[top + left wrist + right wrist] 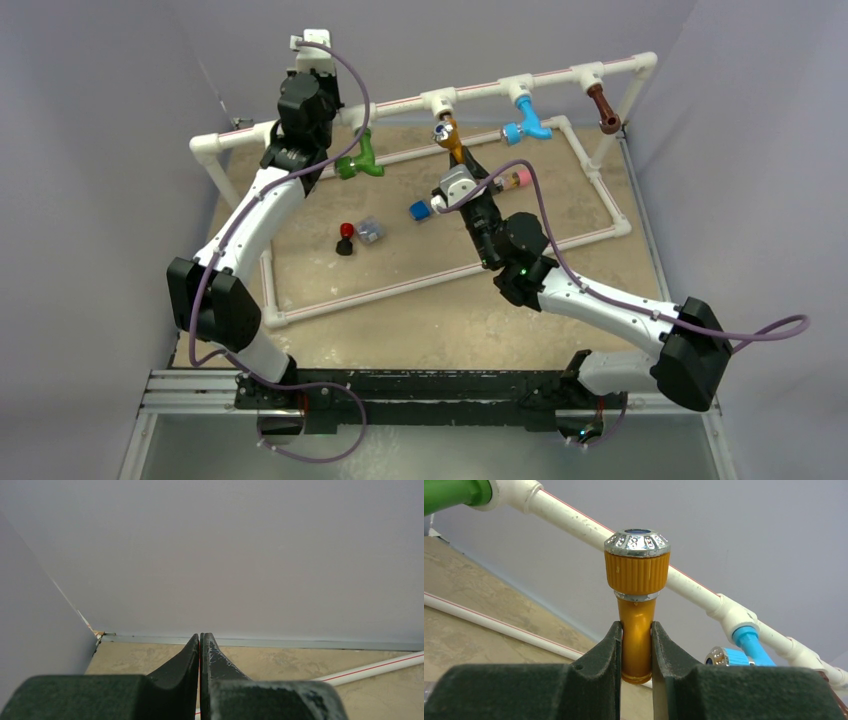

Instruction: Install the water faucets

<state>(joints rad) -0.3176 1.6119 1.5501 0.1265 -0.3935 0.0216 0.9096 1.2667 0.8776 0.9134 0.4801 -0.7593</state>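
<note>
My right gripper (636, 625) is shut on the stem of the orange faucet (636, 572). It holds the faucet upright, ridged collar and silver tip on top, lower end free between the fingers. In the top view the orange faucet (449, 140) sits just below a white tee (440, 100) on the raised rail. The green faucet (357, 162), blue faucet (527, 122) and brown faucet (604, 108) hang from the rail. My left gripper (200, 637) is shut on nothing and points at the back wall. Its wrist (303, 100) is over the rail's left part.
A white pipe frame (440, 275) lies on the tan table. Inside it are a red-and-black part (346, 238), a grey block (370, 231), a blue block (419, 210) and a pink-and-brown cylinder (518, 180). Grey walls close the back and sides.
</note>
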